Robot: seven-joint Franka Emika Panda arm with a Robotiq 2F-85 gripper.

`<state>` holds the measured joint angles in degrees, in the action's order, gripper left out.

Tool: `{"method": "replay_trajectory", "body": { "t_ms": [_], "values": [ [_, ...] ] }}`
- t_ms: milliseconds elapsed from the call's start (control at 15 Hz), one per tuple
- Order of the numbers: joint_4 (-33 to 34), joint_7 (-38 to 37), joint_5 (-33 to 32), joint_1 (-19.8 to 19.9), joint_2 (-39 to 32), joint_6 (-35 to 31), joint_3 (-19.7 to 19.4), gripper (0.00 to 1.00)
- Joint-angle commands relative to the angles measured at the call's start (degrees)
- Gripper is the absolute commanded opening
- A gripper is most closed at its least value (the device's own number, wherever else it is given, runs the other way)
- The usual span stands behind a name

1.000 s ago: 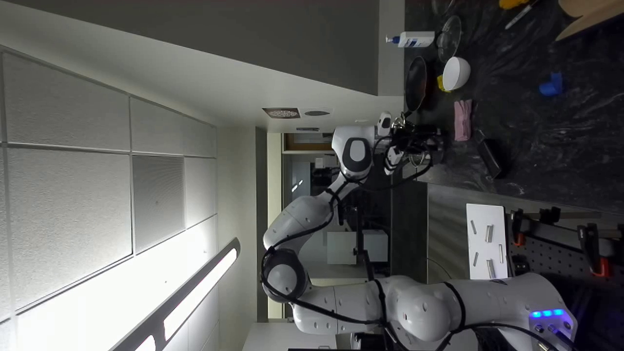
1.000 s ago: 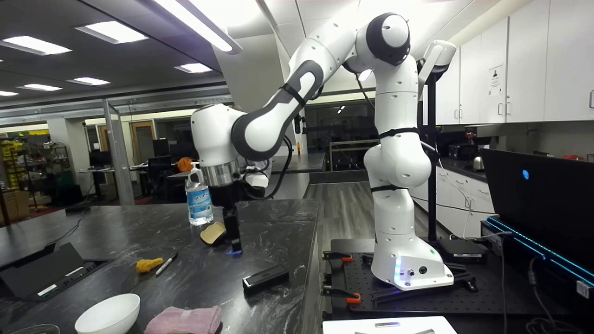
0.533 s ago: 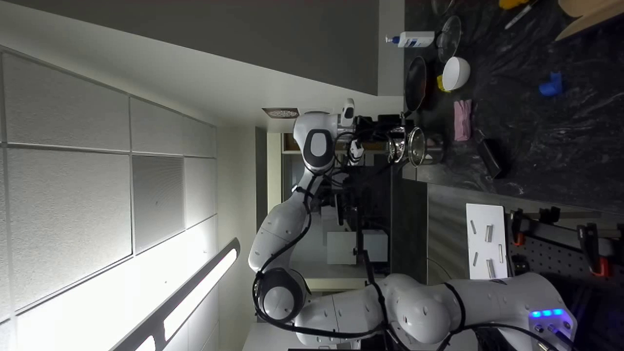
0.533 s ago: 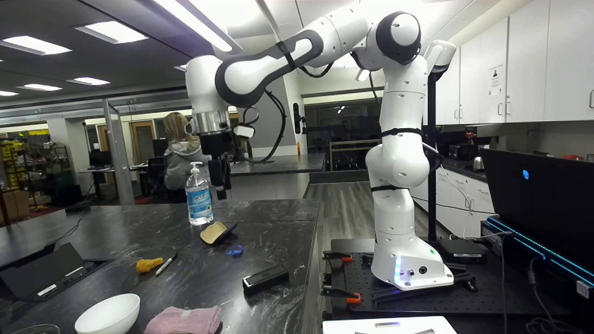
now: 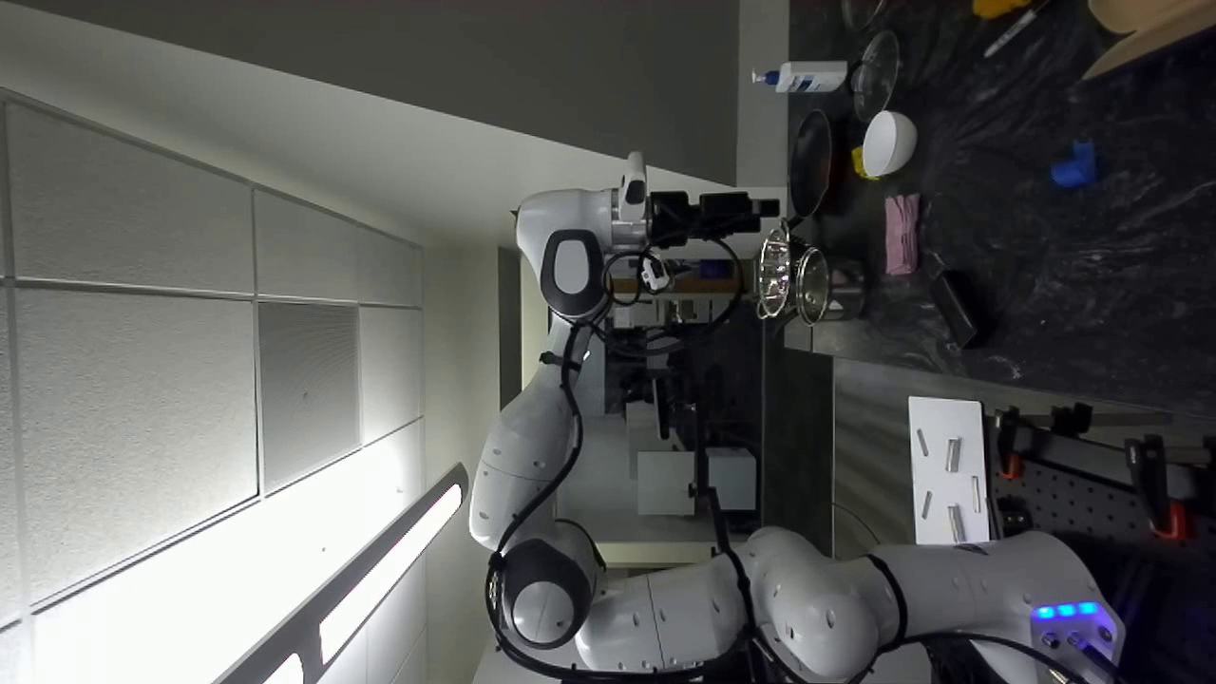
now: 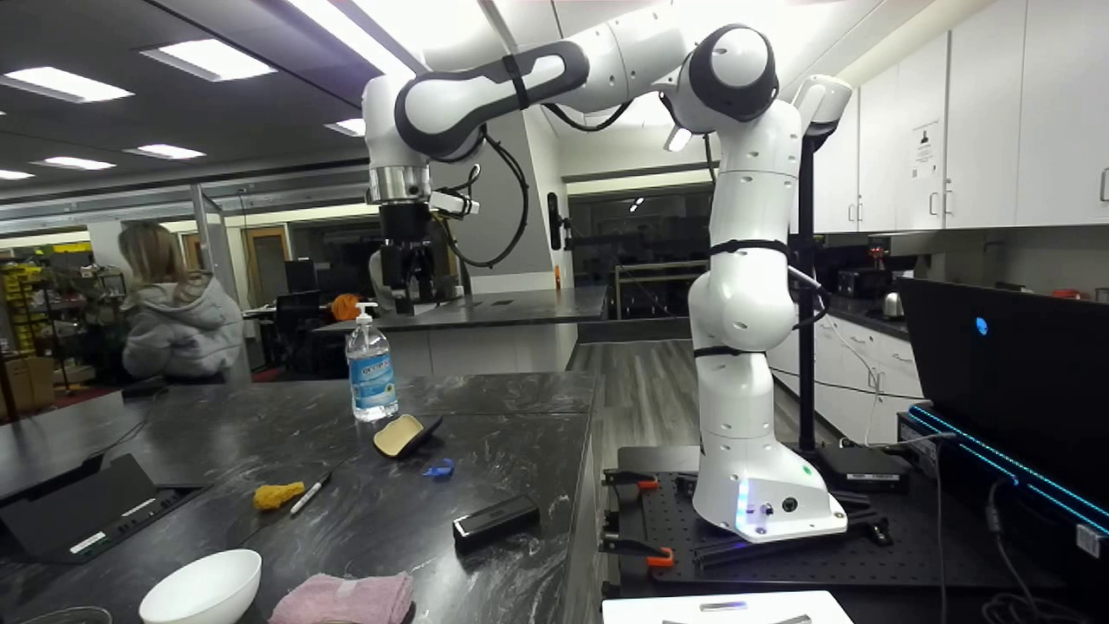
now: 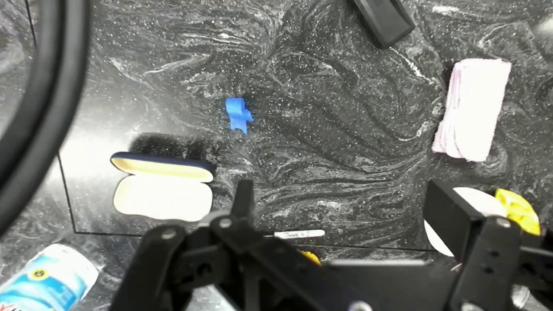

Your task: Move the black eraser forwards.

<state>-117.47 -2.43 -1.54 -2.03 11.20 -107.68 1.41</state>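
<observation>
Fingers (image 7: 447, 211) lifted clear; eraser (image 7: 384, 21) unmoved.
Up-left of the towel (image 7: 473, 108) in the wrist view, near but apart, the eraser lies untouched. The fingers have risen far above the towel's height, spread and empty: probably a retreat or reset that gains the move nothing.

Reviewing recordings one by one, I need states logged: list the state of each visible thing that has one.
Gripper: open, holding nothing
Black eraser: lying ungripped on the table
Glasses case: open
Pink cloth: folded
White bowl: upright
Clear pump bottle: upright
White pump bottle: upright
Marker: lying flat, cap unclear
Laptop: open, lid raised
</observation>
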Motion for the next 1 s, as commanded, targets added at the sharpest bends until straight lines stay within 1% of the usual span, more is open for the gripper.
{"method": "replay_trajectory", "body": {
  "t_ms": [0, 333, 933],
  "values": [
    [3.13, -2.34, 1.25, 1.81, -1.71, 2.92, -1.27, 1.00],
    [4.59, -2.64, 2.26, 3.32, -2.58, 3.75, -2.93, 1.00],
    [3.99, -1.03, 5.41, 3.32, -2.23, 3.83, -3.11, 1.00]
  ]
}}
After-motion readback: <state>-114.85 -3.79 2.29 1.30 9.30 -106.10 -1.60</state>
